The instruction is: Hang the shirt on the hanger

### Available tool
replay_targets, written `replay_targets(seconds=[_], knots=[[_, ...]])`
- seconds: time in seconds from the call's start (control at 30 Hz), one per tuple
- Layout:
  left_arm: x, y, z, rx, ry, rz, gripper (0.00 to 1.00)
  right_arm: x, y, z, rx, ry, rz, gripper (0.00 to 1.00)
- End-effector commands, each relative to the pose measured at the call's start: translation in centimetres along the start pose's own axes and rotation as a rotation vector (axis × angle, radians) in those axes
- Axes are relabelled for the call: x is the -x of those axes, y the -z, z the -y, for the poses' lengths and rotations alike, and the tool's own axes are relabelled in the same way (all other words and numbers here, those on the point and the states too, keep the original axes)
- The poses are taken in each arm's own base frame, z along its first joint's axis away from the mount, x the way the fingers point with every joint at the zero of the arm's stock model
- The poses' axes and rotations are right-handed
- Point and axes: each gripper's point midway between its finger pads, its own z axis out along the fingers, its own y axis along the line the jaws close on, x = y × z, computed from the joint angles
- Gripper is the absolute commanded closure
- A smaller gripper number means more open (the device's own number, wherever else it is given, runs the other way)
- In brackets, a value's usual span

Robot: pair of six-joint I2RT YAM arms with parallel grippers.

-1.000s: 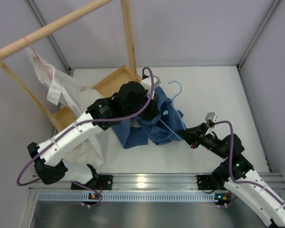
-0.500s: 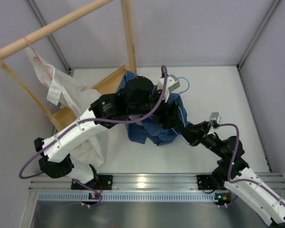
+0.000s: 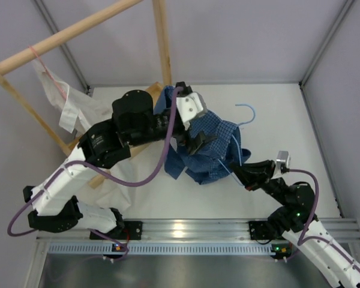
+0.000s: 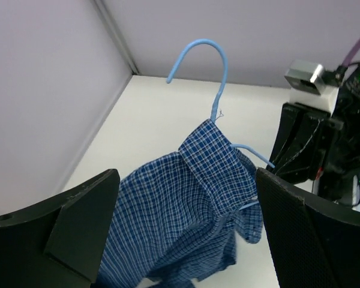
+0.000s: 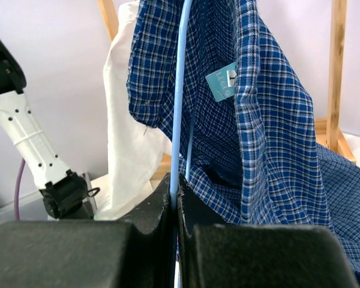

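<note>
The blue checked shirt (image 3: 209,151) hangs draped over the light-blue wire hanger (image 3: 247,111), whose hook sticks out above the collar. My right gripper (image 3: 241,174) is shut on the hanger's lower wire (image 5: 180,90), which runs up from between its jaws into the shirt (image 5: 270,120). My left gripper (image 3: 199,140) stands wide open just above the left part of the shirt, holding nothing. In the left wrist view the shirt (image 4: 186,198) and the hook (image 4: 213,60) lie ahead of the open gripper (image 4: 186,240), clear of both fingers (image 4: 78,234).
A wooden rack (image 3: 72,33) stands at the back left, with a white garment (image 3: 78,114) on a pinkish-red hanger (image 3: 51,81). Its wooden base (image 3: 145,101) lies under my left arm. The right arm (image 4: 324,144) is close to the shirt's right side.
My left gripper has opened, let go of the shirt and moved up. The right gripper has lifted the hanger and shirt a little.
</note>
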Motion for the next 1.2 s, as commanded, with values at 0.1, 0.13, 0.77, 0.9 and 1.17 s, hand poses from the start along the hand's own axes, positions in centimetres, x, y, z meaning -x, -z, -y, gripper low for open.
replay_targets(seconds=[0.1,0.13,0.77,0.9,1.17], knots=[[-0.7,-2.7,2.2,-0.199,-0.293,0.025,0.09,2.2,0.1,-2.8,0.121,0.08,0.01,1.0],[-0.5,-2.9,1.6,-0.168,-0.284,0.016,0.13,2.0,0.2,-2.8,0.124,0.082,-0.003,1.0],[-8.7,-1.3,5.5,-0.492,-0.131,-0.349,0.34,1.4,1.1,-4.5,0.219,0.134,-0.062,1.0],[-9.7,-1.2,6.1,-0.542,-0.104,-0.375,0.42,1.2,1.6,-5.5,0.274,0.157,-0.076,1.0],[-8.1,0.6,8.2,-0.705,-0.069,-0.271,0.64,1.4,1.7,-6.4,0.33,0.174,-0.106,1.0]])
